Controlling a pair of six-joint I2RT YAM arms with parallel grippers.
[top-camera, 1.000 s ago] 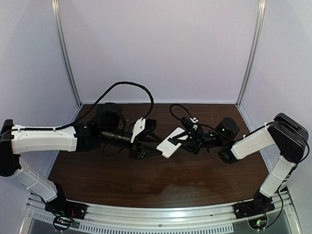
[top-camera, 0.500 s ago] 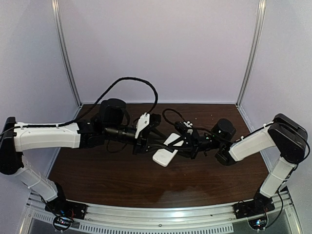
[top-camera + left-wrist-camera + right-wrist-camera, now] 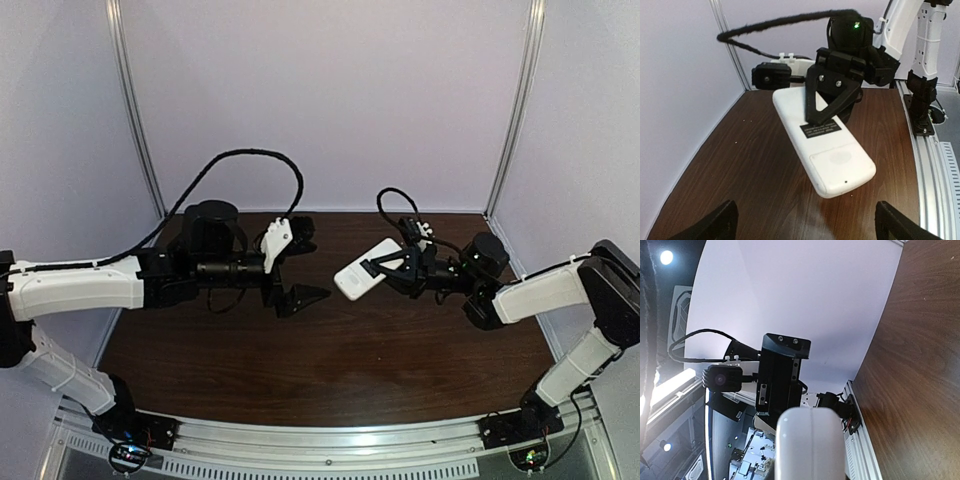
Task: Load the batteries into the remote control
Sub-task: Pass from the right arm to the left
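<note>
Top external view: the right gripper [image 3: 388,268] clamps the flat white plastic remote control [image 3: 362,276] aloft at centre-right; the left gripper [image 3: 292,270] gapes wide and empty at centre-left; no batteries show; best, likely, to hold the remote steady, back cover [image 3: 842,162] facing the left claw.

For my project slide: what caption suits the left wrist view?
Right gripper holds the white remote control, back face showing, above the table; left gripper open.
</note>
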